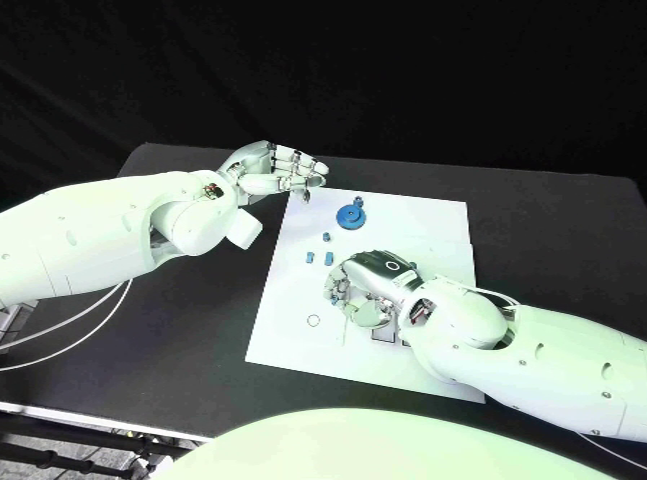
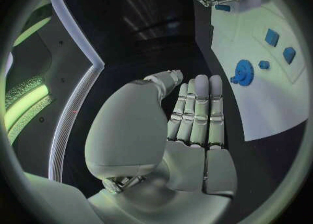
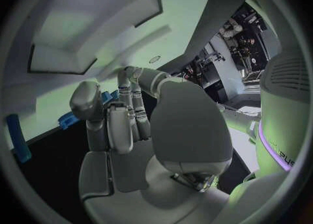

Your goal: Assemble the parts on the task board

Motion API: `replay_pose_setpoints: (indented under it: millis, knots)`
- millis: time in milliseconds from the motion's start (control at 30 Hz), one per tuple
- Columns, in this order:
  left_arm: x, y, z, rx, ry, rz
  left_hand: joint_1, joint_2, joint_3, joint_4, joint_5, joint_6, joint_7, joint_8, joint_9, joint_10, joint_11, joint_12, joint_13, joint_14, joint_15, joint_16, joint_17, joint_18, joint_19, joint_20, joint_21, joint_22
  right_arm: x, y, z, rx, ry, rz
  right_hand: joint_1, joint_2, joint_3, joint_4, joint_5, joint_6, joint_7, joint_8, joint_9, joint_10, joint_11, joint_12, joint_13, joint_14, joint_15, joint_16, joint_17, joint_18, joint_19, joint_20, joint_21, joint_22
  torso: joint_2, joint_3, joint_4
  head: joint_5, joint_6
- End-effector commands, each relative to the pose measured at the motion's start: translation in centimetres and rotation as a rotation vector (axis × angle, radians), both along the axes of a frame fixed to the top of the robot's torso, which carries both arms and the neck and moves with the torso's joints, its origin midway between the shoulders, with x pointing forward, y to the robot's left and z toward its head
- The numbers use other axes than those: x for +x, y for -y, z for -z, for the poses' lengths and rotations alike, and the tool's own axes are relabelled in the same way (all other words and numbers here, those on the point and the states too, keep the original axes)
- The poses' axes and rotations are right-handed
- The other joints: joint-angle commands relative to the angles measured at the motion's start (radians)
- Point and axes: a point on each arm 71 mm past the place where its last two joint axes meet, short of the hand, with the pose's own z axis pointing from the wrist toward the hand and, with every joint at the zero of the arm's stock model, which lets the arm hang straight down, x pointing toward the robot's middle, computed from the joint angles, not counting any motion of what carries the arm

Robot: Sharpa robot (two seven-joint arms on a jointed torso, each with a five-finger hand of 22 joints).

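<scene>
The left hand (image 1: pixel 276 168) hovers at the task board's (image 1: pixel 424 222) far left corner, fingers bent in the head view. The left wrist view shows them straight, side by side, holding nothing. A blue gear (image 1: pixel 352 216) lies near the far edge, small blue parts (image 1: pixel 325 257) beside it. The right hand (image 1: pixel 369 290) sits over the board's middle; the right wrist view shows its fingers curled, with a blue toothed piece (image 3: pixel 68 119) beyond them, though the grip is unclear.

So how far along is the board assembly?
Early. The blue gear and small blue parts lie loose on the task board. The right hand is down over the board; I can't tell if it holds anything. The left hand holds nothing.
</scene>
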Motion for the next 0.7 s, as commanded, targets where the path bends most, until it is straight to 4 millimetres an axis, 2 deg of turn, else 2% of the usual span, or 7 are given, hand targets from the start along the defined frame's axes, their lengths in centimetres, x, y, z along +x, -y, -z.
replay_pose_setpoints:
  millis: [33,100,300,467,700]
  knots:
    - [-0.1,0.2,-0.1,-0.009,-0.003,0.017,-0.011,-0.001,-0.005,0.002,0.004,-0.007,0.000,-0.004,-0.001,-0.007,-0.001,0.006,-0.001,-0.002,0.005,-0.005,-0.001,0.012,0.001,0.009,-0.004,-0.001,-0.3,-0.1,0.5,-0.021,-0.029,-0.027,-0.013,-0.004,-0.009,0.002,0.006,-0.014,0.005,-0.009,0.004,-0.043,0.012,-0.025,-0.014,0.040,0.013,-0.005,-0.002,-0.004,-0.007,0.004,-0.010,0.052,0.000,-0.0001,-0.0004,-0.001,0.000]
    - [-0.1,0.2,-0.1,-0.009,-0.003,0.017,-0.010,0.000,-0.005,0.002,0.005,-0.008,0.000,-0.003,-0.001,-0.009,-0.001,0.007,-0.001,-0.003,0.005,-0.005,-0.001,0.013,0.002,0.009,-0.005,-0.002,-0.3,0.0,0.5,-0.016,-0.026,-0.025,-0.018,-0.011,-0.011,0.003,0.007,-0.027,0.012,-0.016,0.004,-0.079,0.024,-0.049,-0.027,0.039,0.022,-0.006,-0.004,-0.002,-0.010,0.012,-0.024,0.047,0.000,0.0003,-0.0005,-0.001,0.000]
    - [0.0,0.1,0.0,-0.007,-0.006,0.017,-0.010,0.000,-0.005,0.002,0.005,-0.008,0.000,-0.003,-0.001,-0.009,-0.001,0.007,-0.001,-0.003,0.005,-0.005,-0.001,0.013,0.002,0.009,-0.005,-0.002,-0.3,0.4,0.2,0.016,-0.010,0.001,-0.013,-0.026,-0.017,-0.004,0.009,-0.060,0.022,-0.032,0.005,-0.158,0.043,-0.073,-0.057,0.031,0.038,-0.016,-0.025,0.008,-0.033,0.027,-0.087,0.025,0.000,0.0008,-0.0006,-0.004,0.000]
    - [0.0,0.0,0.0,-0.006,-0.008,0.017,-0.010,0.000,-0.005,0.002,0.005,-0.008,0.000,-0.003,-0.001,-0.009,-0.001,0.007,-0.001,-0.003,0.005,-0.005,-0.001,0.013,0.002,0.009,-0.005,-0.002,-0.5,0.9,-0.2,0.047,0.005,0.019,0.002,-0.028,-0.022,-0.014,0.010,-0.080,0.025,-0.044,0.003,-0.200,0.049,-0.066,-0.071,0.018,0.042,-0.034,-0.057,0.017,-0.054,0.032,-0.135,0.009,0.000,0.0013,-0.0007,-0.006,0.001]
    - [0.0,-0.2,0.0,-0.003,-0.012,0.017,-0.010,0.000,-0.005,0.002,0.005,-0.008,0.000,-0.003,-0.001,-0.009,-0.001,0.007,-0.001,-0.003,0.005,-0.005,-0.001,0.013,0.002,0.009,-0.005,-0.002,-0.9,2.0,-1.3,0.074,0.020,0.036,0.009,-0.031,-0.028,-0.020,0.012,-0.094,0.025,-0.055,0.000,-0.221,0.051,-0.058,-0.077,0.011,0.044,-0.043,-0.073,0.020,-0.062,0.033,-0.153,0.005,-0.002,0.0002,-0.0024,-0.017,0.010]
